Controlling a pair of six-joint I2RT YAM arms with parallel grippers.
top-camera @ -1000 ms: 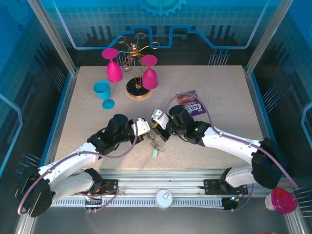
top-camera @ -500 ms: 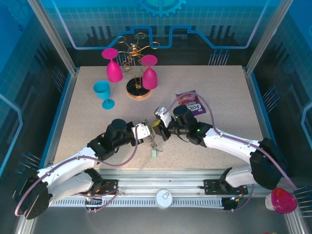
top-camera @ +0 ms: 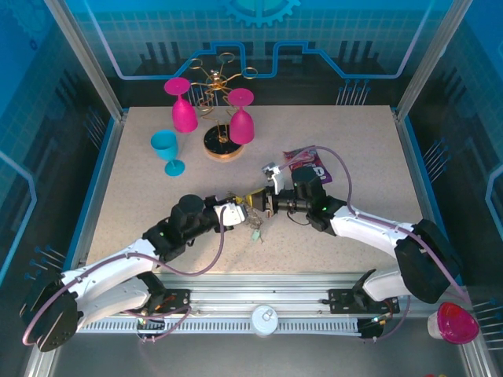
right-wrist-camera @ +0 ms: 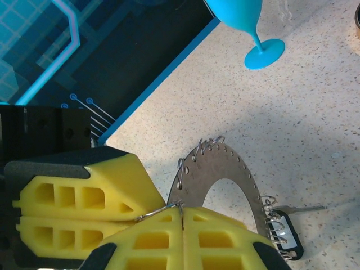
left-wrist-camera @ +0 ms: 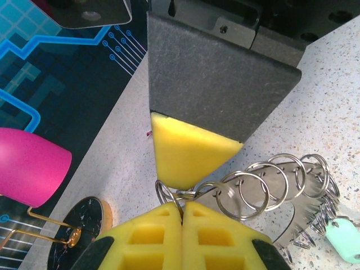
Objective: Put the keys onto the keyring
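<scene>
Both tight on the flat grey loop-edged keyring (right-wrist-camera: 222, 163): left pincer (left-wrist-camera: 183, 207), right pincer (right-wrist-camera: 181, 209).

No word is reading clearly anywhere. The purple packet (top-camera: 307, 159) is showing white letters in the top view, but they are too small and partly covered. In the right wrist view, one of the keys (right-wrist-camera: 302, 210) is wearing a black tag (right-wrist-camera: 287, 242) with a pale label insert, and it is looking blank.

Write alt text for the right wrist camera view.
The right gripper, shut, pinches a wire loop on the grey keyring. A black-tagged key is attached to the ring, and a blue goblet stands beyond on the speckled table.
</scene>
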